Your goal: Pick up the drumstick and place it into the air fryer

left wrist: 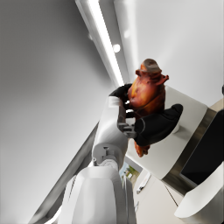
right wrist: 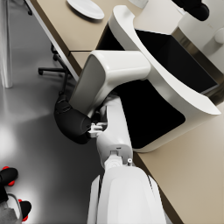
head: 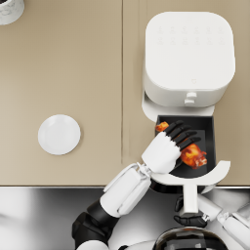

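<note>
We see the left hand [head: 172, 144] reaching out over the pulled-out drawer [head: 209, 128] of the air fryer [head: 189, 56], with its fingers wrapped around the drumstick [head: 194, 156]. In the head view the browned meat shows on both sides of the dark fingers: a small end peeks out beyond them toward the fryer body, and the larger end sticks out on the side nearest the drawer's front. From this angle we cannot tell whether the drumstick touches the drawer floor or hangs just above it.

The left wrist view shows the grasp more plainly. The left hand [left wrist: 144, 122] has the drumstick [left wrist: 148, 89] clamped between its dark fingers and thumb, the meaty end standing up past the fingers and a thin bit showing below the palm.

The right hand [right wrist: 73, 122] is down at the front of the drawer, with its fingers closed around the white handle [right wrist: 111, 72] that juts out from the drawer's curved front. In the head view we catch the right hand [head: 189, 219] only as a dark shape under the handle [head: 190, 195], just beside the table's edge.

Well apart from the left hand, across the tan table [head: 73, 73], lies a round white plate [head: 59, 134]. Farther still, at the far corner of the table, we make out part of a pale round object [head: 10, 10] cut off by the picture's edge.
</note>
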